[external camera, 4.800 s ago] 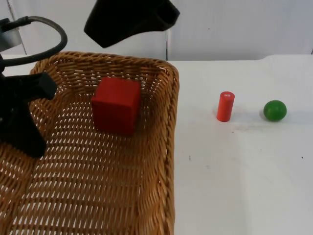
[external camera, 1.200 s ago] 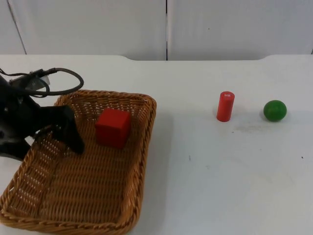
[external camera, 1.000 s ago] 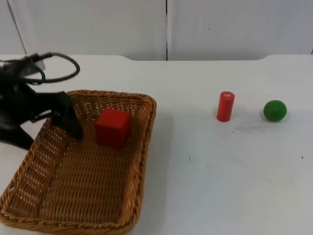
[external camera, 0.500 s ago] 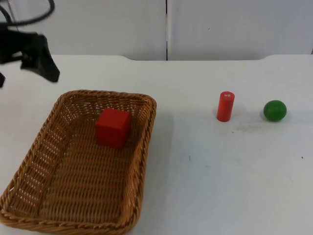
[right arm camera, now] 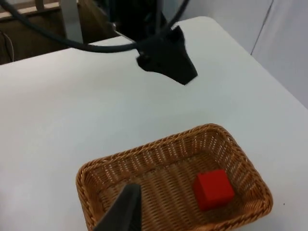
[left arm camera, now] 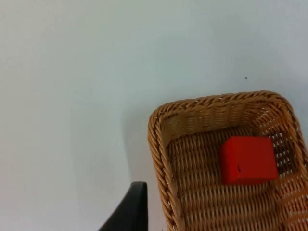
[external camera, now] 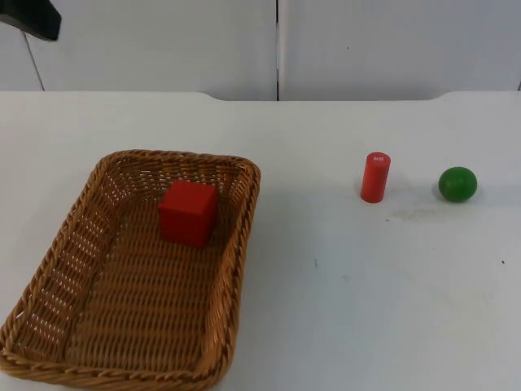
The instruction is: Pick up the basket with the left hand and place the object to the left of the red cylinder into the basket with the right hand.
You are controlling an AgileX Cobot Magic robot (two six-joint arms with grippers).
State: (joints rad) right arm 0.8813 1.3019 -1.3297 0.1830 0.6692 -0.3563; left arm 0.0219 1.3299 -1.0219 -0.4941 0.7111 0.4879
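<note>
Top view: a white bench (external camera: 366,309) runs back to a grey partition wall (external camera: 163,45). A rectangular woven wicker basket (external camera: 236,269) sits on the bench, with a red cube (external camera: 188,213) resting inside, towards its far end. Well apart from the basket stands an upright red cylinder (external camera: 374,177), and just beyond it lies a green ball (external camera: 457,184). A black piece of the left arm (external camera: 31,16) hangs high over the bench's far edge, clear of the basket.

Left wrist view: the left pincer (left arm camera: 131,211) hangs above bare bench beside the basket's rim (left arm camera: 156,159), touching nothing; whether it is wide or narrow cannot be told. The red cube lies in the basket.

Right wrist view: the right pincer (right arm camera: 123,208) waits high above the basket (right arm camera: 89,185), holding nothing visible; its spread cannot be told. The left arm's black end hovers over the bench beyond.
</note>
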